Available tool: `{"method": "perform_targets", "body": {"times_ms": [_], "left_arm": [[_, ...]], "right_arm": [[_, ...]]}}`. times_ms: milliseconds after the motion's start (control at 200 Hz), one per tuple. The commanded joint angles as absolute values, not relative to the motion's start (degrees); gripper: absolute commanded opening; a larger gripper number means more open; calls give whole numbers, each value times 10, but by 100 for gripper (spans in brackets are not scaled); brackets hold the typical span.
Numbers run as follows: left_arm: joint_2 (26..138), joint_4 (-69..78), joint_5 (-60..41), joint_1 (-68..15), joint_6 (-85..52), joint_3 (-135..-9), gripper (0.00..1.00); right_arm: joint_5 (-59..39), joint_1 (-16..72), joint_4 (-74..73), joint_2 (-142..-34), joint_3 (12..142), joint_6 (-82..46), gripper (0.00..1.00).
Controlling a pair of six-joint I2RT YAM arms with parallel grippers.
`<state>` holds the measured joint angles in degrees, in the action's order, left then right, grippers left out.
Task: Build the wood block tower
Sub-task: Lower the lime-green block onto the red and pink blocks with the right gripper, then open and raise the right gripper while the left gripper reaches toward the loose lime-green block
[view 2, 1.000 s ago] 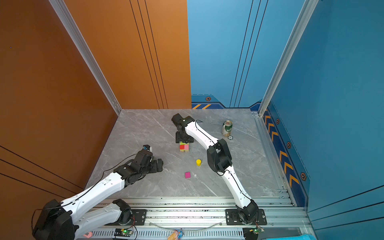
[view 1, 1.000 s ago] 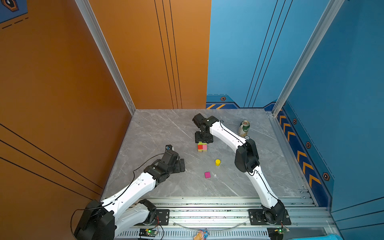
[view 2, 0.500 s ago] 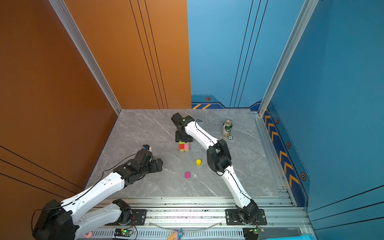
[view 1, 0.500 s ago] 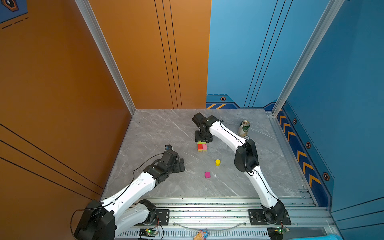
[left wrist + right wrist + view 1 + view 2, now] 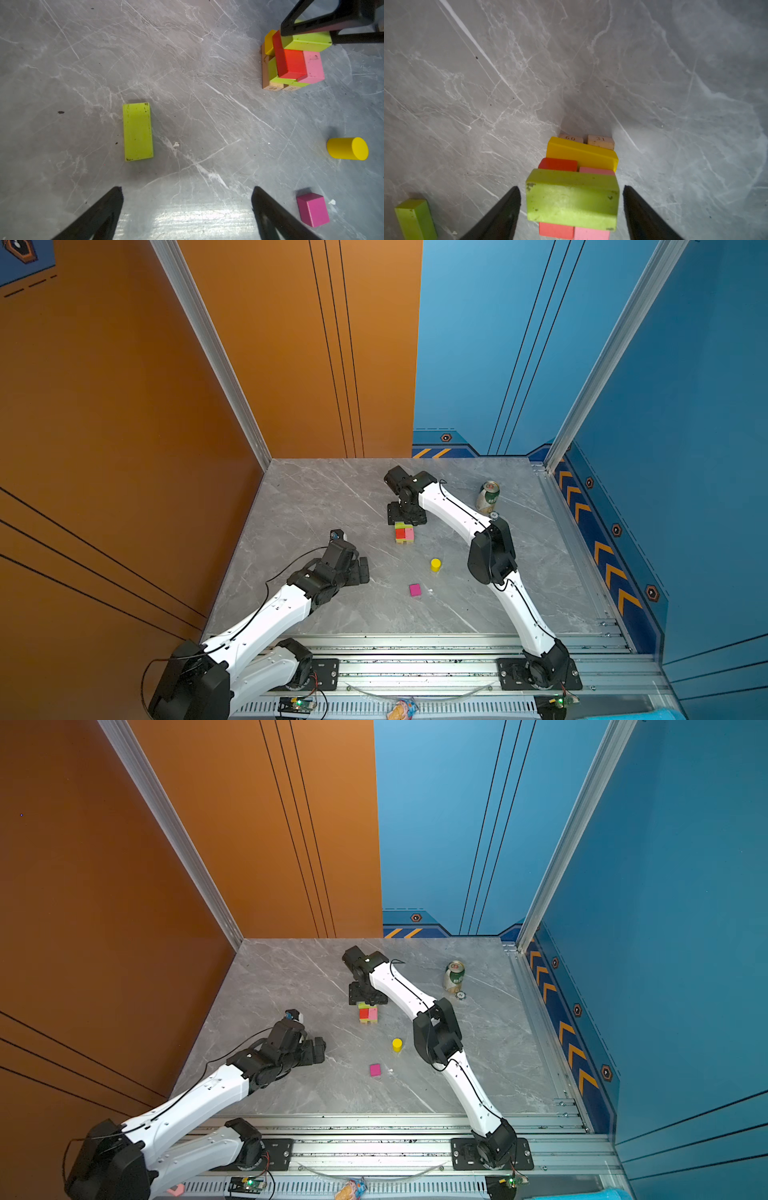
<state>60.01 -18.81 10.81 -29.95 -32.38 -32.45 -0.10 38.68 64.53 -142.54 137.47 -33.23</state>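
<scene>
**Spread right gripper (image 5: 571, 187) straddles tower (image 5: 404, 533)**

At mid-table, its fingers stand clear of both ends of the tower's top lime-green block (image 5: 572, 199). The left gripper (image 5: 187, 187), spread wide, hovers near 1 loose lime-green block (image 5: 138, 131).

White arms (image 5: 274, 614), black joints (image 5: 492, 551), cables (image 5: 291, 563)

Smooth grey marble-patterned tabletop (image 5: 187, 62) with a soft sheen. The painted blocks (image 5: 293, 62) look matt; the lime-green slab (image 5: 572, 199) is chipped (dark specks at corners). Both tan bars (image 5: 601, 141) are bare, unpainted wood.
</scene>
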Motion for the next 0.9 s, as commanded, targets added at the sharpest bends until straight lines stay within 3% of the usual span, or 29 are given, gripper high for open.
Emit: {"method": "perform_targets", "body": {"times_ms": [0, 205, 435, 896], "left_arm": [[600, -190, 100, -291, -320, -326, 98], [593, -198, 100, -292, -321, -330, 98], [565, -222, 103, -293, -327, -337, 98], [452, -348, 149, -303, -397, -333, 98]], "right_arm": [[-5, 386, 665, -1429, 1391, -321, 89], [0, 387, 661, -1398, 1390, -307, 100], [15, 393, 657, -1334, 1348, -298, 100], [21, 416, 515, -1042, 949, -300, 100]]}}
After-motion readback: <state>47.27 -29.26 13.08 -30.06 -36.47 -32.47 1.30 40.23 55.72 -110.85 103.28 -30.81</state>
